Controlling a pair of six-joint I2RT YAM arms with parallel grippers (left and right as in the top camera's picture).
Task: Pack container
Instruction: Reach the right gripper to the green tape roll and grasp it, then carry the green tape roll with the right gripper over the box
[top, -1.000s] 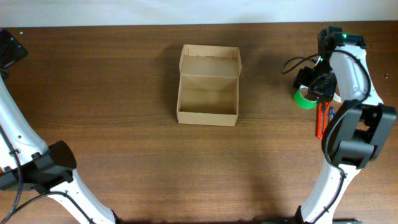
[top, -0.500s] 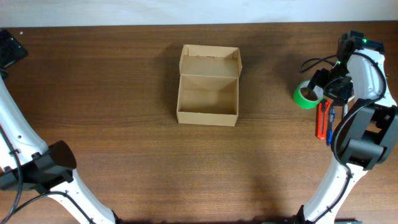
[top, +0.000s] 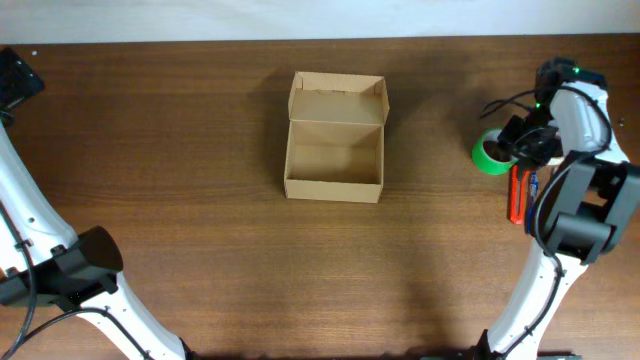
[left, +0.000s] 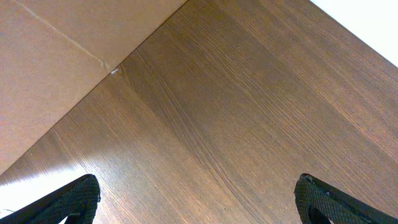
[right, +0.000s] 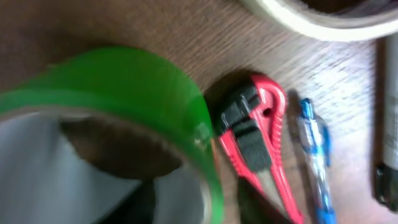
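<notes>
The right claw (top: 515, 143) sits at the green roll of tape (top: 490, 154) by the desk's right edge, one finger seemingly inside the ring and the other outside, as the blurred wrist view suggests. Whether it pinches the wall or merely brackets it, I cannot tell. Beside the roll lie a red utility knife (right: 255, 146) and a blue pen (right: 313, 155), with a pale ring (right: 311, 18) farther off.

To do this pickup well, the fingers should clamp squarely on the roll's wall and lift straight up, clear of the knife.

The left claw (left: 196, 202) hangs spread over bare wooden desk (left: 236, 106), holding nothing.

The small tan cardboard box (top: 334, 137) stands mid-desk, well apart from the roll, flap lid open, inside empty.

No brand, label or writing is legible anywhere.
</notes>
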